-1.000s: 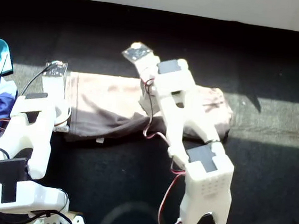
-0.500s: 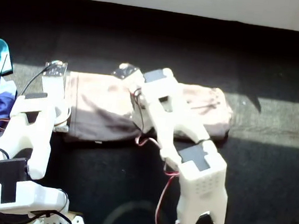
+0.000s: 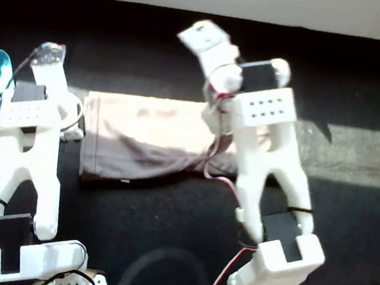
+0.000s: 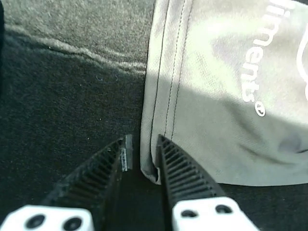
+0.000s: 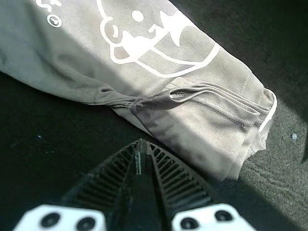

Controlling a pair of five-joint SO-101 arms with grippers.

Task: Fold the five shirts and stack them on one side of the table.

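On the black table (image 3: 113, 223), the grey shirt (image 3: 143, 137) lies folded into a long strip, seemingly awaiting its next fold. The left gripper (image 4: 143, 140) hovers at the hem corner, jaws narrowly apart. The right gripper (image 5: 143, 143) hangs pinched together and empty beside the sleeve end.

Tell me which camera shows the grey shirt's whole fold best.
The high view: the grey shirt lies there end to end, one arm crossing it. The left wrist view shows its stitched hem edge, the right wrist view its printed end.
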